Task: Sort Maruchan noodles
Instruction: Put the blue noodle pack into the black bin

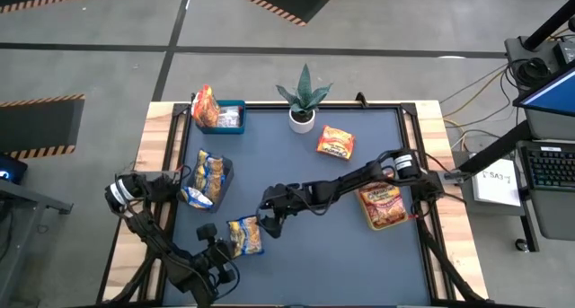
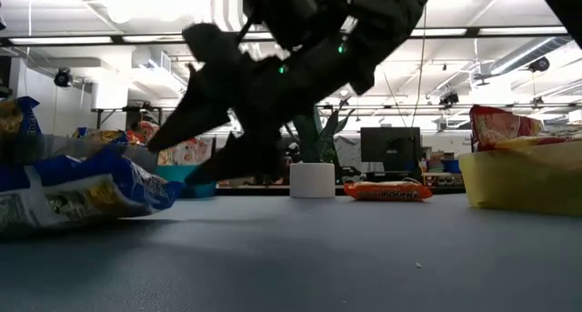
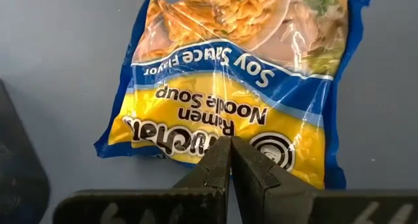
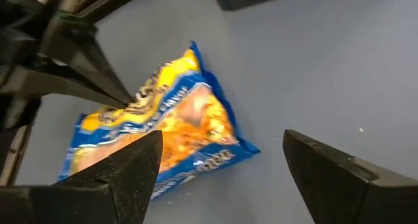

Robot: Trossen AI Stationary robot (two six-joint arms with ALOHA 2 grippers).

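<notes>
Left gripper: fingers pressed together, pinching the left edge of a yellow-and-blue packet at the near left of the table.
Right gripper: fingers spread wide, holding nothing, just right of that same packet; in the right wrist view the packet is held up at a tilt beyond the two fingers.
Packet label: the left wrist view reads "Soy Sauce Flavor" and "Ramen Noodle Soup".
Left bin: dark blue, mid-left of the table, holding more yellow-and-blue packets.
Far-left bin: teal, with an orange-red packet standing in it.
Right bin: yellow-green, at the right edge, holding an orange-red packet.
Loose packet: orange-red, flat on the mat, just right of the potted plant at the far middle.
</notes>
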